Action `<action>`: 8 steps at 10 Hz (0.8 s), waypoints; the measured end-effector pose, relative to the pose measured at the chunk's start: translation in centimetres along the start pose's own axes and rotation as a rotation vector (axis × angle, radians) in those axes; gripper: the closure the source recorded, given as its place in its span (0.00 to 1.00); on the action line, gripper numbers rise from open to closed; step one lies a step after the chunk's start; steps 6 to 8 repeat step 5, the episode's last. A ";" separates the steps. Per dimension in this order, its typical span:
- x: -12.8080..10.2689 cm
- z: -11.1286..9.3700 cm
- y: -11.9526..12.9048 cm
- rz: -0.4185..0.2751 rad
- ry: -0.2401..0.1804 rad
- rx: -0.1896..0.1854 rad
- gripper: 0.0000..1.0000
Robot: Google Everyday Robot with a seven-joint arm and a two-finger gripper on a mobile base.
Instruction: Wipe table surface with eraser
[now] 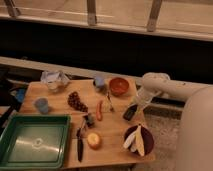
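Note:
The table surface [60,94] is a light-brown wooden top covered with small items. The eraser [129,113] is a small dark block resting on the wood near the table's right edge, below and right of the orange bowl [119,86]. My gripper [135,106] reaches down from the white arm [155,84] on the right. It is shut on the upper end of the eraser and presses it against the tabletop.
A green tray [15,150] sits at front left. On the table are a black-handled knife [80,144], an orange fruit [93,140], a red chili [99,110], grapes [76,101], two blue cups [42,105], and a dark plate [145,150] at front right.

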 end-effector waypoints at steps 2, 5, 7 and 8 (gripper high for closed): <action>3.0 0.7 2.2 -0.023 0.011 0.003 1.00; 4.3 1.0 1.7 -0.006 0.017 0.022 1.00; 4.3 1.0 1.7 -0.006 0.017 0.022 1.00; 4.3 1.0 1.7 -0.006 0.017 0.022 1.00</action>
